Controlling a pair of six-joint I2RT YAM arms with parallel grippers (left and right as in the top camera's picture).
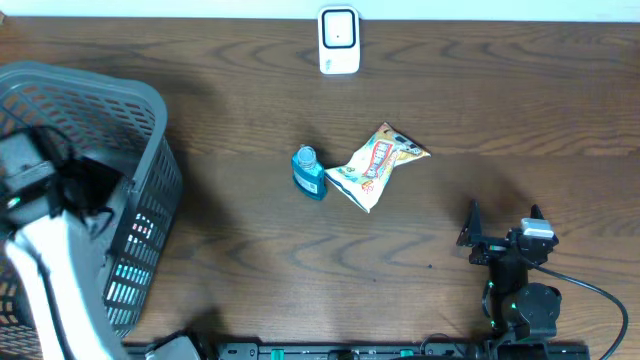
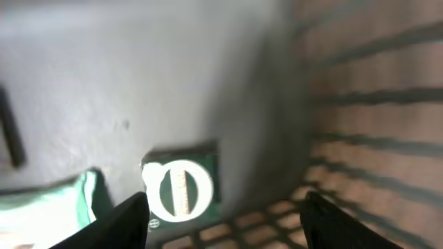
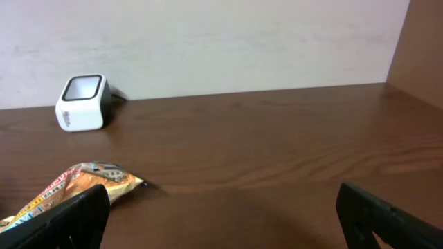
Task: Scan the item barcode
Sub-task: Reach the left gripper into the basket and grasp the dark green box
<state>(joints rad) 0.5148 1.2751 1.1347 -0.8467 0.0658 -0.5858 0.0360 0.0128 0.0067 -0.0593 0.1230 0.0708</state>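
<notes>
The left claw [image 2: 221, 223] hangs inside the grey mesh basket [image 1: 100, 82] at the left end of the table [image 1: 240, 270]. Its two dark fingertips [image 2: 128, 221] stand well apart and nothing is pinched between them. Just under the gap, closer to the fingertip on the left of the wrist view, a small dark green pack with a white round label [image 2: 181, 190] lies flat on the basket's grey floor. It shows too blurred to read any print or barcode. A pale green packet [image 2: 48, 207] lies beside it at the lower left edge of that view. The basket's slatted wall rises on the right, with the brown table showing through the gaps. From overhead the left arm [image 1: 50, 270] reaches into the basket and hides the claw itself. The right claw [image 1: 500, 225] sits well above the table at the near right, spread wide and empty. Farther out, near the middle of the table, an orange and yellow snack packet [image 1: 377, 163] lies flat. A small blue bottle [image 1: 309, 172] lies just beside it on its left. The white barcode scanner [image 1: 339, 40] stands upright at the far edge, well apart from both, its dark window facing the table.
</notes>
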